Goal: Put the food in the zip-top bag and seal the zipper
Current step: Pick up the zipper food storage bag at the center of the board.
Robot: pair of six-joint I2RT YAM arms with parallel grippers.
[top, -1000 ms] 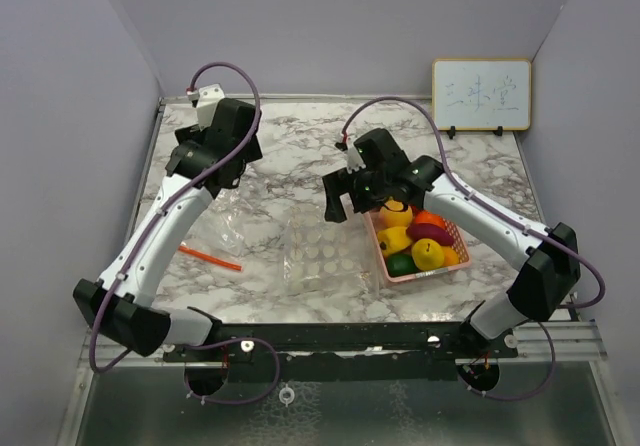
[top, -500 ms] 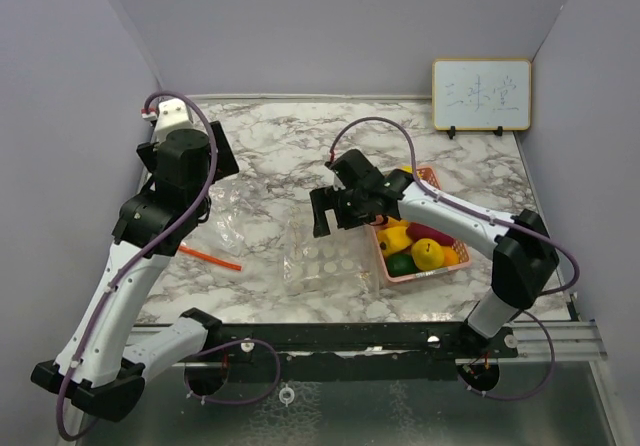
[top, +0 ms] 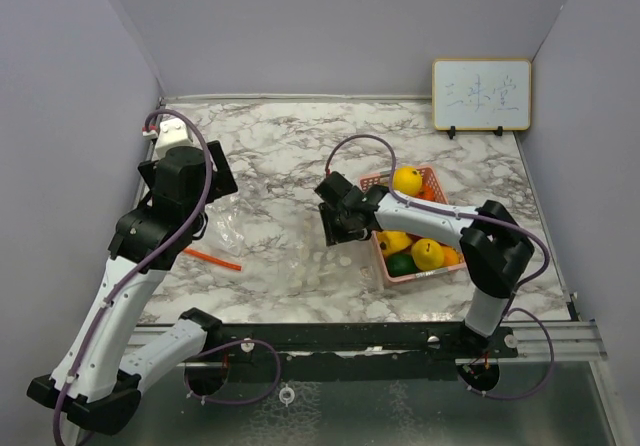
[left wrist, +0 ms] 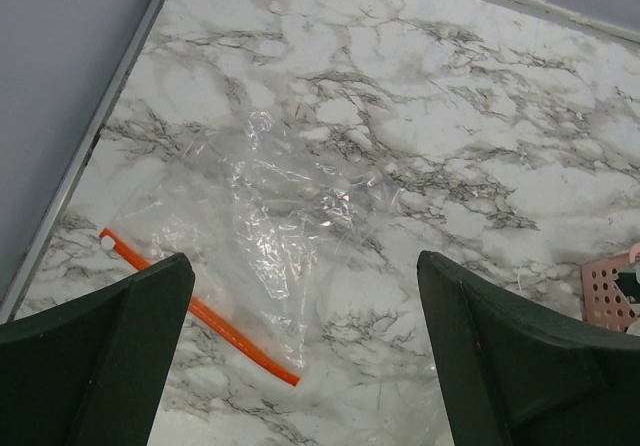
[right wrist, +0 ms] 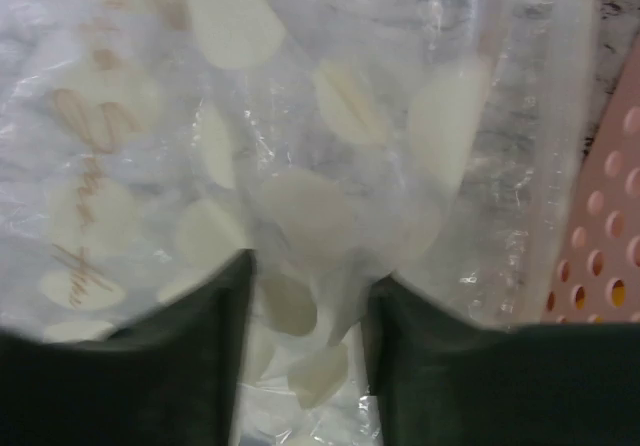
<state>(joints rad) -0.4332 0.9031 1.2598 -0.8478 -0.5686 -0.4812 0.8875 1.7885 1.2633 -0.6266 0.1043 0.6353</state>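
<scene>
Left fingers (left wrist: 100, 356) spread wide, holding nothing, right fingers (right wrist: 130, 376) half-open, straddling zip-top bag (right wrist: 300, 166) film

Whiteboard (top: 481, 94) at 2 o'clock on the table: several faint handwritten marks, too small to read for sure. Clear bag (right wrist: 300, 166), right wrist view: tan cursive print at 9 o'clock, blurred and unreadable.
</scene>
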